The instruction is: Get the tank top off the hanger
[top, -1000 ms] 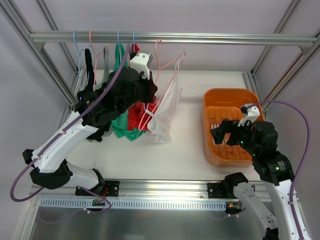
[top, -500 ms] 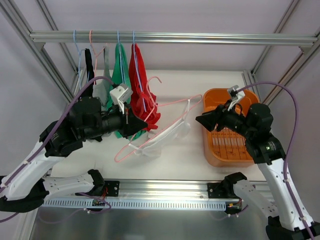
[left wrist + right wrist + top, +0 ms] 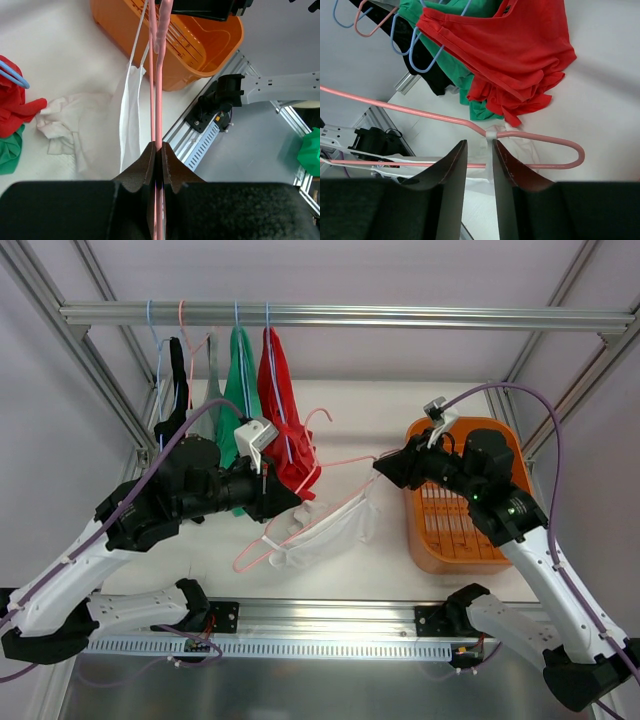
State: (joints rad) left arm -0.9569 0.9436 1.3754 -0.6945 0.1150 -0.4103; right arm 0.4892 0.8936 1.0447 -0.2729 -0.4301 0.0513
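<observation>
Top external view showed the white tank top [image 3: 325,535] draped on the pink hanger [image 3: 345,460], high over the table [image 3: 380,420] — hanger off the rail [image 3: 400,316], garment not yet off. The left gripper [image 3: 290,502] clamped the hanger; the right gripper [image 3: 383,468] hovered near its end — jaws slightly apart, holding nothing.

An orange basket [image 3: 455,558] stood at the right of the white worktop [image 3: 370,560]. A red top [image 3: 280,390] and a green one [image 3: 238,365] hung side by side from the overhead rail [image 3: 400,317], with a black garment [image 3: 177,375] further left.
</observation>
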